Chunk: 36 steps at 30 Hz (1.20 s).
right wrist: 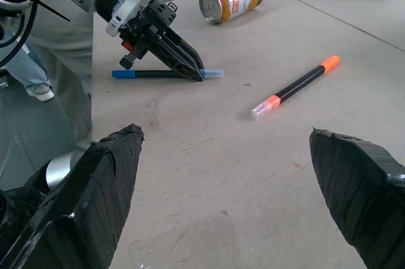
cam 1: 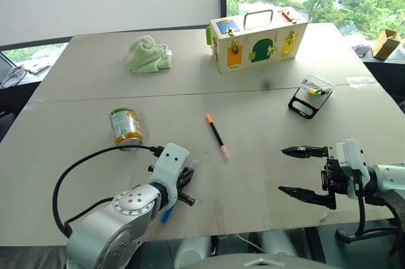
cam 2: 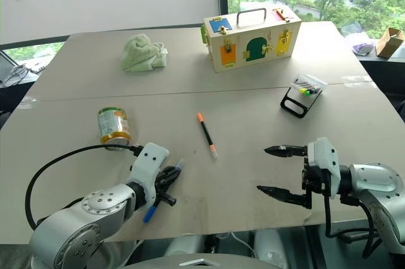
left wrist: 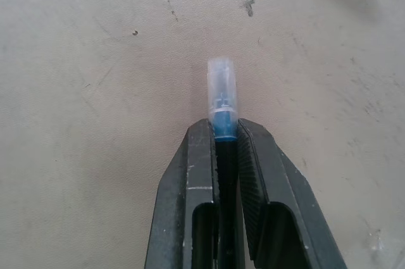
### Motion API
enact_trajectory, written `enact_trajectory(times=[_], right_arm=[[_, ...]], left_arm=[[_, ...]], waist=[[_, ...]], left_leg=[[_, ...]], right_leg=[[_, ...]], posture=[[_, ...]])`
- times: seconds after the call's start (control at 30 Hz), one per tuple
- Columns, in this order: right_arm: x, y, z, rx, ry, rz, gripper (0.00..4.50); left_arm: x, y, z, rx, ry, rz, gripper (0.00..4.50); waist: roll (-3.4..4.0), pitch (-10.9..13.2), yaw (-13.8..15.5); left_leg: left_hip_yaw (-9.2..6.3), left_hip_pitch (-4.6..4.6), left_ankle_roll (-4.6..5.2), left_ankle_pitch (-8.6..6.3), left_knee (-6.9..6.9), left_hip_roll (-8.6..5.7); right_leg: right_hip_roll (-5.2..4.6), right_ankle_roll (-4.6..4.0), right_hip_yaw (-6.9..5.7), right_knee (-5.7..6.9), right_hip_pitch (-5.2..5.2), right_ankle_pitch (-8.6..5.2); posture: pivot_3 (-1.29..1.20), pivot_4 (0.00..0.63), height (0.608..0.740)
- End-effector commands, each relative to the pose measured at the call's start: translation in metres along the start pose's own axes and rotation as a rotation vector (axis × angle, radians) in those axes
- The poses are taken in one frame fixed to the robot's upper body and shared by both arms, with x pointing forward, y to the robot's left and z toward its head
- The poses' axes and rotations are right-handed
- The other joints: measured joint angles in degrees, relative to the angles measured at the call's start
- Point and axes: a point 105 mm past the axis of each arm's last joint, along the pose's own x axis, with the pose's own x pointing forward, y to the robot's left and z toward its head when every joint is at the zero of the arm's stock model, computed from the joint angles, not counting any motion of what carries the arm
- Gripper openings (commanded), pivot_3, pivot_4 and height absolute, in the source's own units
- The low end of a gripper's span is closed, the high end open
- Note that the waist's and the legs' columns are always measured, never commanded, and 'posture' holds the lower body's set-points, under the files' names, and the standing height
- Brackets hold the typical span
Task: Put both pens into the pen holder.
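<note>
Black fingers of the left hand (left wrist: 224, 155) are squeezed shut on the blue pen (right wrist: 166, 73), close to its clear-capped end. The pen lies flat on the bench (cam 1: 266, 174), and its blue tail pokes out behind the hand. It looks light, thin and stiff, with a smooth barrel that could slip or swing, so a hold nearer the middle would likely keep it steadier.

The right hand (cam 2: 285, 171) has its 2 fingers spread wide and holds nothing. It hangs above the bench, well apart from both pens.

The orange pen (cam 1: 216, 135) lies flat between the 2 hands, a bit further out. It looks just as light and stiff, and its black middle seems the best place to grab.

The pen holder (cam 1: 311, 96) sits far off on the right side, past the right hand.
</note>
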Motion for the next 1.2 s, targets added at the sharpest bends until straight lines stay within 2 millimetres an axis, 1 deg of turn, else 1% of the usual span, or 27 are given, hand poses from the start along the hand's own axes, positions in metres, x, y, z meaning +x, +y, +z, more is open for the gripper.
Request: enact_trajectory(times=[0.03,0.13,0.2,0.23,0.3,0.37,0.43,0.47,0.5,0.57,0.63,0.7,0.77,0.83,0.9,1.07,1.17,1.2], right_arm=[[-0.001,-0.003,0.01,-0.047,-0.008,-0.008,4.5],[0.003,-0.005,0.012,-0.045,-0.02,-0.014,4.5],[0.01,-0.006,0.019,-0.014,-0.069,-0.019,4.5],[0.012,-0.006,0.024,-0.001,-0.096,-0.019,4.5],[0.018,-0.007,0.027,0.033,-0.102,-0.008,4.5],[0.027,-0.012,0.023,0.086,-0.033,-0.021,4.5],[0.038,-0.017,0.019,0.115,0.068,-0.025,4.5],[0.043,-0.019,0.021,0.126,0.086,-0.013,4.5],[0.049,-0.021,0.03,0.162,0.052,0.006,4.5],[0.061,-0.026,0.046,0.25,-0.005,0.031,4.5],[0.072,-0.031,0.059,0.287,-0.021,0.048,4.5],[0.081,-0.037,0.069,0.333,-0.03,0.061,4.5],[0.088,-0.036,0.073,0.361,0.007,0.097,4.5],[0.091,-0.032,0.076,0.374,0.036,0.14,4.5],[0.095,-0.03,0.078,0.404,0.054,0.152,4.5],[0.105,-0.037,0.095,0.525,0.009,0.165,4.5],[0.108,-0.044,0.103,0.581,-0.03,0.155,3.73],[0.109,-0.046,0.104,0.595,-0.039,0.148,3.23]], left_arm=[[0.01,0.007,-0.042,-0.079,0.21,0.019,0.02],[0.016,0.01,0.0,-0.136,-0.028,-0.008,0.02],[0.018,0.018,0.03,-0.104,-0.193,0.005,0.02],[0.018,0.017,0.041,-0.1,-0.252,-0.021,0.02],[0.011,0.005,0.071,-0.132,-0.417,-0.157,0.02],[-0.005,-0.01,0.102,-0.137,-0.595,-0.344,0.02],[-0.017,-0.018,0.123,-0.18,-0.719,-0.508,0.02],[-0.02,-0.019,0.13,-0.21,-0.759,-0.578,0.02],[-0.023,-0.019,0.137,-0.219,-0.8,-0.643,0.02],[-0.027,-0.019,0.149,-0.257,-0.864,-0.77,0.02],[-0.033,-0.018,0.159,-0.274,-0.913,-0.884,0.02],[-0.038,-0.017,0.167,-0.296,-0.936,-1.015,0.02],[-0.038,-0.017,0.173,-0.337,-0.938,-1.125,0.02],[-0.037,-0.017,0.178,-0.363,-0.944,-1.182,0.02],[-0.035,-0.019,0.181,-0.359,-0.948,-1.2,0.02],[-0.033,-0.028,0.176,-0.311,-0.907,-1.262,0.02],[-0.032,-0.03,0.173,-0.277,-0.886,-1.288,0.0],[-0.032,-0.031,0.172,-0.265,-0.881,-1.292,0.0]], waist=[[0.0,-0.01,0.0],[0.02,0.0,0.15],[-0.02,0.05,0.41],[-0.06,0.19,0.66],[-0.38,0.46,0.71],[-0.71,0.68,0.57],[-0.85,0.8,0.36],[-0.86,0.8,0.33],[-0.9,0.82,0.26],[-0.97,0.94,0.04],[-1.0,0.97,0.0],[-1.02,1.09,0.06],[-1.03,1.08,0.08],[-1.08,1.12,0.11],[-1.12,1.14,0.04],[-1.12,1.16,-0.32],[-1.12,1.16,-0.38],[-1.12,1.16,-0.47]], left_leg=[[0.0,0.03,0.0,0.0,-0.01,0.0],[0.0,0.07,0.0,0.0,-0.04,0.0],[0.0,0.06,0.0,0.0,-0.04,0.0],[0.0,0.06,0.0,0.01,-0.03,0.0],[-0.04,-0.03,-0.16,0.12,-0.01,0.02],[-0.04,-0.19,-0.15,0.12,0.14,0.05],[-0.04,-0.4,-0.14,0.12,0.21,0.03],[-0.03,-0.42,-0.24,0.17,0.21,0.0],[-0.03,-0.44,-0.23,0.17,0.2,-0.02],[-0.03,-0.45,-0.25,0.17,0.16,-0.01],[-0.06,-0.49,-0.26,0.17,0.08,0.0],[-0.08,-0.58,-0.26,0.17,0.06,0.0],[-0.09,-1.05,-0.25,0.17,0.19,-0.01],[-0.09,-1.44,-0.24,0.18,0.28,-0.08],[-0.09,-1.4,-0.22,0.17,0.3,-0.1],[-0.1,-1.35,-0.23,0.18,0.27,-0.08],[-0.1,-1.33,-0.23,0.18,0.27,-0.07],[-0.09,-1.32,-0.23,0.18,0.28,-0.08]], right_leg=[[0.0,-0.01,0.0,0.01,0.01,0.0],[-0.02,-0.02,-0.01,0.03,0.03,-0.01],[-0.03,-0.02,-0.01,0.03,0.02,-0.01],[-0.06,-0.06,-0.03,0.05,0.02,-0.03],[-0.06,-0.27,-0.08,0.14,-0.1,-0.01],[-0.07,-0.31,-0.11,0.11,-0.17,0.02],[-0.15,-0.23,-0.14,0.03,-0.27,0.06],[-0.18,-0.1,-0.14,-0.04,-0.26,0.13],[-0.19,-0.1,-0.15,-0.05,-0.26,0.13],[-0.1,-0.08,-0.2,-0.08,-0.28,0.13],[-0.01,-0.08,-0.2,-0.12,-0.32,0.11],[0.04,-0.08,-0.2,-0.12,-0.42,0.09],[0.03,-0.02,-0.24,-0.16,-0.76,0.09],[-0.02,0.04,-0.26,0.01,-1.15,0.12],[-0.05,0.04,-0.27,-0.01,-1.08,0.12],[-0.01,0.03,-0.25,0.09,-1.11,0.12],[-0.01,0.03,-0.25,0.11,-1.11,0.12],[-0.01,0.03,-0.24,0.11,-1.11,0.12]], posture=[[0.0,0.15,0.74],[0.0,0.15,0.74],[0.0,0.15,0.74],[0.0,0.15,0.74],[0.0,0.15,0.74],[0.0,0.15,0.74],[0.0,0.15,0.74],[0.0,0.15,0.74],[0.0,0.15,0.74],[0.0,0.15,0.74],[0.0,0.15,0.74],[0.0,0.15,0.74],[0.0,0.15,0.74],[0.0,0.15,0.74],[0.0,0.15,0.74],[0.0,0.15,0.74],[0.0,0.15,0.74],[0.0,0.15,0.74]])
